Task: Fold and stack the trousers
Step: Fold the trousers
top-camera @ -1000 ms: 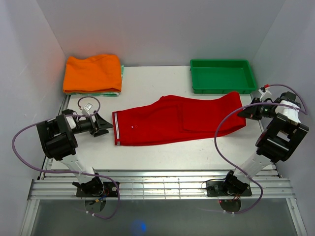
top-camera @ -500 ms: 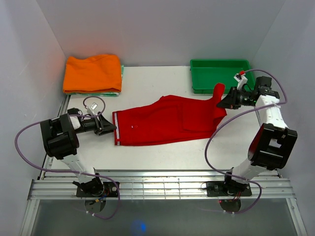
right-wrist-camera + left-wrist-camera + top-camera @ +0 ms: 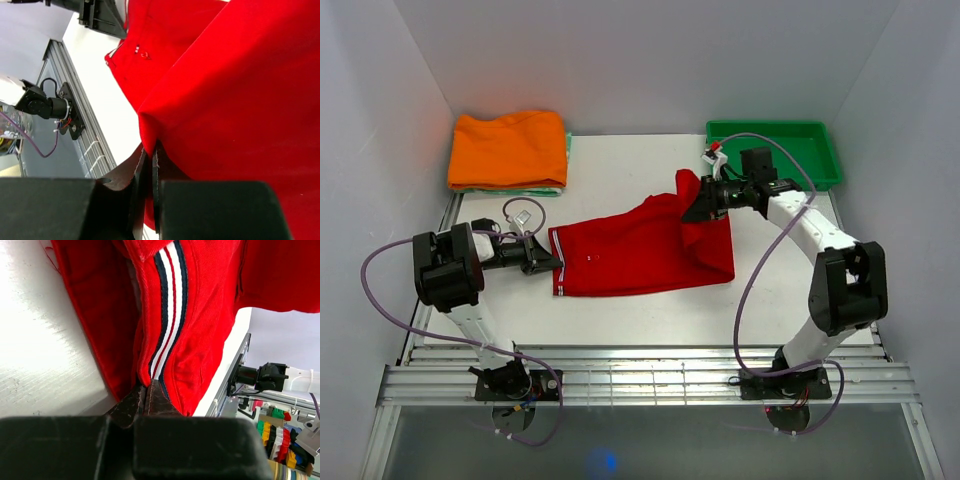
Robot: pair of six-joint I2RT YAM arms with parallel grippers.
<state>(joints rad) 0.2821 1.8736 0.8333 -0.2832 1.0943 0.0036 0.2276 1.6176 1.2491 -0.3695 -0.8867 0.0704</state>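
Note:
The red trousers [image 3: 640, 250] lie across the middle of the table, their right end lifted and folded back toward the left. My right gripper [image 3: 698, 206] is shut on that lifted end and holds it above the table; in the right wrist view the cloth [image 3: 235, 85] is pinched between the jaws of the gripper [image 3: 149, 150]. My left gripper [image 3: 549, 260] is shut on the left edge of the trousers, at the striped band [image 3: 167, 315], low on the table; its tips [image 3: 146, 389] meet on the cloth.
A folded orange garment [image 3: 508, 148] lies at the back left on a green one. A green tray [image 3: 820, 158] stands at the back right. The metal rail [image 3: 640, 380] runs along the near edge, where the arm bases sit.
My right gripper carried the trouser end leftward from the right side to above the middle, folding the garment over. My left gripper moved right to the band and shut on it.

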